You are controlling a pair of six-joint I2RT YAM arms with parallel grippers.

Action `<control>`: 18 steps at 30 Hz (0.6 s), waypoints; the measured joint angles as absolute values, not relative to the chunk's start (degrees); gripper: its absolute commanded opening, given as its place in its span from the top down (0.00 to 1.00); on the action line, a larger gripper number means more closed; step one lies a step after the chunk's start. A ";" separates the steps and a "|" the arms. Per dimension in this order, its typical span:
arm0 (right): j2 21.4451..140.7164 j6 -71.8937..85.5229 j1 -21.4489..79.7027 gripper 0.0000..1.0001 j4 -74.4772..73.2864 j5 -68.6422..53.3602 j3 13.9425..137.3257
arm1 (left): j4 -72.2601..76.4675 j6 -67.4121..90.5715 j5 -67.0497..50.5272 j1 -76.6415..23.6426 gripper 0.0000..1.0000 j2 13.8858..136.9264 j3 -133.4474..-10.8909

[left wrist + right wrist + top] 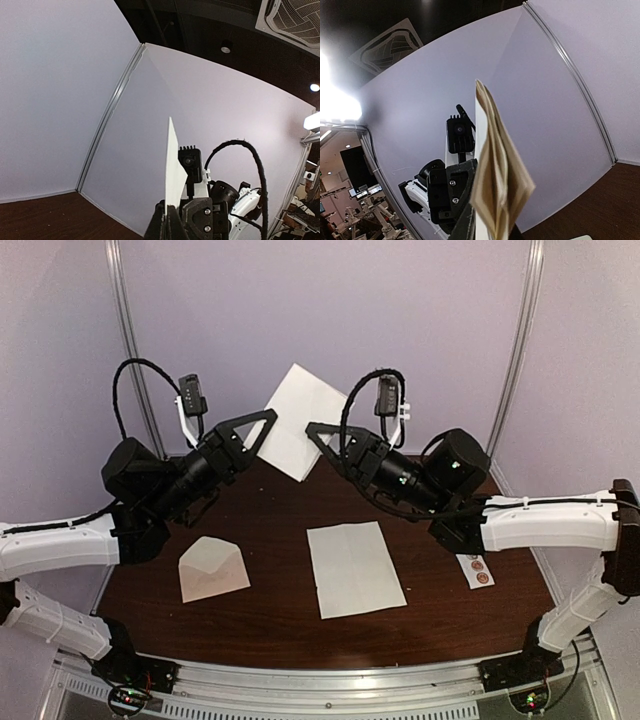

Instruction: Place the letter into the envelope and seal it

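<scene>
The fingers (159,225) of the left gripper (262,425) are pressed together on one side of the letter (295,405), which rises edge-on from between them in the left wrist view. The fingers (465,222) of the right gripper (316,432) stand narrow about the opposite side of the same sheet. The paper hides one finger, so whether they actually pinch it cannot be told. The letter is aloft, clear of the worktop (270,510), above the middle of its far edge. It shows several layers in the right wrist view and is judged to be folded. Step in hand, as judged: securing a two-handed hold before carrying the letter to the envelope (212,570), which lies flat toward the near-left corner with its flap open. To do this well, the right pinch should be confirmed before the left lets go, and the fold kept flat rather than twisted between the arms. A second sheet (355,570) lies at the centre of the worktop and a sticker strip (478,570) by the right edge, both apart from the envelope. Open room lies across the far part of the worktop; the back wall (330,300) stands close behind the raised sheet.
</scene>
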State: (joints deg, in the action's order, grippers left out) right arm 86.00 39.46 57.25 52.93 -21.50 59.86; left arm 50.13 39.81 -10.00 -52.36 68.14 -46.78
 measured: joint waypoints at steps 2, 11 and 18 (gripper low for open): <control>86.04 39.55 57.25 1.00 53.58 -21.52 59.86 | 50.13 40.07 -10.00 -52.36 1.00 68.14 -46.72; 84.16 38.28 57.04 1.00 52.75 -19.18 57.67 | 47.24 40.51 -9.08 -52.49 0.57 68.10 -46.50; 72.62 32.71 54.78 1.00 35.27 -10.68 54.52 | 25.08 43.22 1.10 -52.29 0.28 67.68 -46.65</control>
